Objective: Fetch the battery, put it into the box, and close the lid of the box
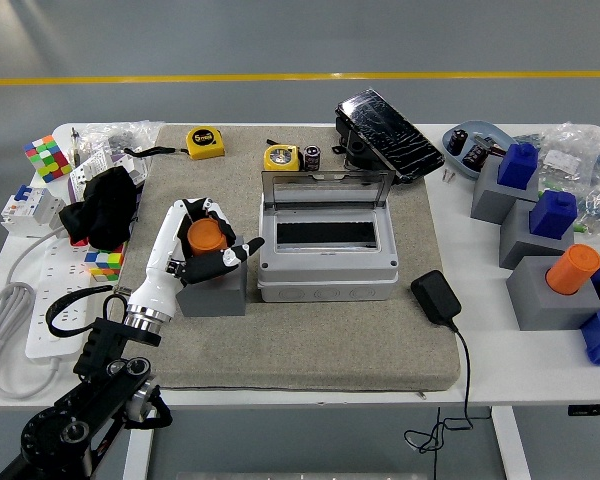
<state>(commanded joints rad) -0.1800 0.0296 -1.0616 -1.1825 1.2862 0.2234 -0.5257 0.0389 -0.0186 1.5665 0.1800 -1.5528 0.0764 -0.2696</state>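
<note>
An orange battery [205,236] stands upright in a grey holder block [214,292] on the grey mat, left of the box. My left hand [212,232] reaches in from the lower left. Its fingers [197,209] curl round the battery's far side and the thumb [239,250] lies across its near side, so the hand is shut on the battery, which still sits in the holder. The grey box [325,278] stands in the middle of the mat. Its clear lid [327,186] is open and stands upright at the back. The right arm is out of view.
Behind the box lie a yellow tape measure [204,141], a small yellow item [280,157] and a black device [387,135]. A black adapter [436,297] lies right of the box. Grey blocks with blue and orange pieces [568,280] stand at the right. A black cloth [105,205] and power strip [55,318] lie at the left.
</note>
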